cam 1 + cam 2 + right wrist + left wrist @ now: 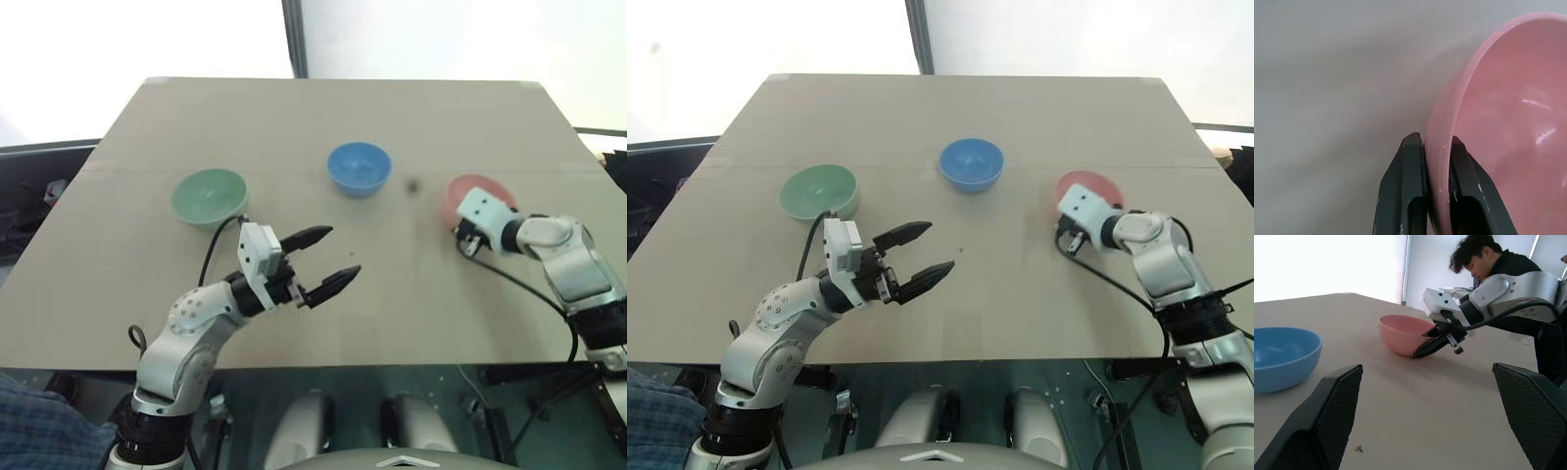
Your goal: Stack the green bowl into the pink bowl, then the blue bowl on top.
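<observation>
You have the pink bowl [1403, 334] on the table [1449, 401]; the right gripper [1426, 343] pinches its rim. The blue bowl [1283, 357] sits apart beside it, a person [1488, 259] behind it.

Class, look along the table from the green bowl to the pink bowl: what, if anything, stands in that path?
The blue bowl sits between the green bowl and the pink bowl, slightly farther back. The right gripper is shut on the pink bowl's rim. The open left gripper hangs nearer the robot.

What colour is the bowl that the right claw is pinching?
Salmon pink, inside and out; the right wrist view shows it best.
</observation>
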Action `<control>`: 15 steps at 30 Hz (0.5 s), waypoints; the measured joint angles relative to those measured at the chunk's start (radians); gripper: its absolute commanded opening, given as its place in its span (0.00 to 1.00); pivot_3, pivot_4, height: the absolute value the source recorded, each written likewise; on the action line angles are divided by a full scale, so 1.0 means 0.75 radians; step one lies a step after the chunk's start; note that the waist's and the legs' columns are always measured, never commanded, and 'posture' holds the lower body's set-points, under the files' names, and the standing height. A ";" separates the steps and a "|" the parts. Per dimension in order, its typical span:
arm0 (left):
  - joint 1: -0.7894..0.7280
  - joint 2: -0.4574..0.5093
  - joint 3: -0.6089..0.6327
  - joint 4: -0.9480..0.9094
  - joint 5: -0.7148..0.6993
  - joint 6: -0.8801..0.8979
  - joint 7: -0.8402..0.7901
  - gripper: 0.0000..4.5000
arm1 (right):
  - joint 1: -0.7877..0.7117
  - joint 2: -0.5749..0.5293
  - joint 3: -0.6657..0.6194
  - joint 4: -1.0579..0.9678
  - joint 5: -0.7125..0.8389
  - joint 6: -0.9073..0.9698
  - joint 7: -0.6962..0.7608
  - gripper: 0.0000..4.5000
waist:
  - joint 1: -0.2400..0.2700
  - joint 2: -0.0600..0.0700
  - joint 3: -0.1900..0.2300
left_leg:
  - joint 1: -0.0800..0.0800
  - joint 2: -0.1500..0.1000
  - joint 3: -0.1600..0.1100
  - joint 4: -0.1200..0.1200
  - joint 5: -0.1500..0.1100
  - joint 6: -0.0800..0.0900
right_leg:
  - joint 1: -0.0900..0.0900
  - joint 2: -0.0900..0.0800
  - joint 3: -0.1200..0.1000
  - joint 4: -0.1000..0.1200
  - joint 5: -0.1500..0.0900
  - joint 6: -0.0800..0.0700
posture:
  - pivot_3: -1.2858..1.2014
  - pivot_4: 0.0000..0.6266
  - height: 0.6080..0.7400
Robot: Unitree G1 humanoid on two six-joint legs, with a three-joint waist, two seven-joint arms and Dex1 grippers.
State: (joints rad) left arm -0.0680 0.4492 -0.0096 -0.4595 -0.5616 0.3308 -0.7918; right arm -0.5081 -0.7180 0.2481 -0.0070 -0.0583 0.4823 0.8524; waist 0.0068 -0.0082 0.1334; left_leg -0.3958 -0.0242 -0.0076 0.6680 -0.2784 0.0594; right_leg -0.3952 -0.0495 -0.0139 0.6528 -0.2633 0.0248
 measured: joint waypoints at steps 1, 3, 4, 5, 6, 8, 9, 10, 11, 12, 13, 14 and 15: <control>0.008 0.005 0.001 0.000 0.001 -0.005 0.000 1.00 | 0.019 0.000 0.014 -0.056 0.007 -0.002 0.023 0.02 | 0.000 0.000 0.000 | 0.000 0.000 0.000 0.000 0.000 0.000 | 0.000 0.000 0.000 0.000 0.000 0.000 | 0.52 0.24 1.00; 0.032 0.030 0.007 0.009 0.019 -0.020 -0.007 1.00 | 0.042 0.000 0.077 -0.207 0.007 0.058 0.068 0.02 | 0.000 0.000 0.000 | 0.000 0.000 0.000 0.000 -0.001 0.001 | 0.000 0.000 0.000 0.000 0.000 0.000 | 0.52 0.24 1.00; 0.042 0.043 0.012 0.019 0.031 -0.026 -0.014 1.00 | 0.042 0.002 0.115 -0.273 0.002 0.099 0.082 0.02 | 0.000 0.000 0.000 | 0.000 0.000 -0.001 0.000 -0.001 0.002 | 0.000 0.000 0.000 0.001 0.000 0.000 | 0.52 0.24 1.00; 0.053 0.054 0.017 0.032 0.039 -0.037 -0.018 1.00 | 0.038 0.006 0.155 -0.339 -0.014 0.142 0.089 0.02 | 0.001 0.000 0.000 | 0.000 0.000 -0.001 0.000 -0.002 0.003 | 0.000 0.000 0.000 0.001 0.000 0.000 | 0.52 0.24 1.00; 0.065 0.060 0.031 0.060 0.044 -0.050 -0.022 1.00 | 0.022 0.026 0.222 -0.432 -0.037 0.202 0.100 0.02 | 0.004 0.000 0.000 | 0.000 0.000 -0.001 0.000 -0.003 0.004 | 0.000 -0.001 0.000 0.001 0.000 0.000 | 0.52 0.24 1.00; 0.070 0.064 0.047 0.078 0.048 -0.061 -0.026 1.00 | -0.010 0.053 0.299 -0.519 -0.067 0.261 0.107 0.02 | 0.007 0.000 0.000 | 0.000 0.000 -0.001 0.000 -0.003 0.004 | 0.000 -0.001 0.000 0.001 0.000 0.000 | 0.52 0.24 1.00; 0.071 0.067 0.053 0.083 0.051 -0.067 -0.027 1.00 | -0.027 0.062 0.338 -0.555 -0.081 0.288 0.110 0.02 | 0.010 0.000 0.000 | 0.000 0.000 -0.002 0.000 -0.003 0.004 | -0.001 -0.001 -0.001 0.001 0.000 0.000 | 0.52 0.24 1.00; 0.071 0.068 0.055 0.084 0.051 -0.071 -0.028 1.00 | -0.034 0.065 0.356 -0.570 -0.089 0.297 0.113 0.02 | 0.010 0.000 0.000 | 0.000 0.000 -0.002 0.000 -0.003 0.004 | -0.001 -0.001 -0.001 0.000 0.000 0.000 | 0.52 0.24 1.00; 0.070 0.071 0.058 0.094 0.051 -0.075 -0.030 1.00 | -0.056 0.082 0.431 -0.632 -0.116 0.328 0.133 0.09 | 0.011 0.000 0.000 | 0.000 0.000 -0.002 0.000 -0.003 0.004 | -0.001 -0.001 -0.001 -0.001 0.000 0.000 | 0.52 0.24 1.00; 0.069 0.071 0.058 0.108 0.052 -0.076 -0.030 1.00 | -0.066 0.108 0.496 -0.686 -0.123 0.348 0.148 0.18 | 0.011 0.000 0.000 | 0.000 0.000 -0.002 0.000 -0.001 0.001 | -0.001 -0.001 -0.001 -0.002 0.000 0.000 | 0.52 0.24 1.00; 0.069 0.071 0.058 0.110 0.052 -0.076 -0.030 1.00 | -0.068 0.121 0.525 -0.705 -0.124 0.357 0.154 0.22 | 0.010 0.000 0.000 | -0.001 -0.001 -0.002 0.000 -0.001 0.001 | -0.001 -0.002 -0.001 -0.003 0.000 0.000 | 0.52 0.24 1.00; 0.067 0.071 0.058 0.111 0.052 -0.076 -0.031 1.00 | -0.076 0.133 0.549 -0.709 -0.127 0.369 0.159 0.30 | 0.009 0.001 0.000 | -0.001 -0.001 -0.002 0.000 -0.001 0.001 | -0.001 -0.002 -0.001 -0.003 0.000 0.000 | 0.52 0.24 1.00; 0.066 0.071 0.058 0.113 0.052 -0.077 -0.032 1.00 | -0.083 0.136 0.559 -0.709 -0.132 0.372 0.160 0.36 | 0.009 0.001 0.000 | -0.001 -0.002 -0.002 0.000 -0.001 0.001 | -0.001 -0.003 -0.001 -0.004 0.000 0.000 | 0.52 0.24 1.00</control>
State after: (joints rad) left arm -0.0186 0.5024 0.0337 -0.3751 -0.5226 0.2732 -0.8161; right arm -0.5706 -0.6159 0.6676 -0.5388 -0.1573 0.7614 0.9726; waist 0.0138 -0.0078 0.1337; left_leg -0.3968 -0.0255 -0.0092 0.6681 -0.2794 0.0604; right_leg -0.3958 -0.0516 -0.0150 0.6501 -0.2633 0.0248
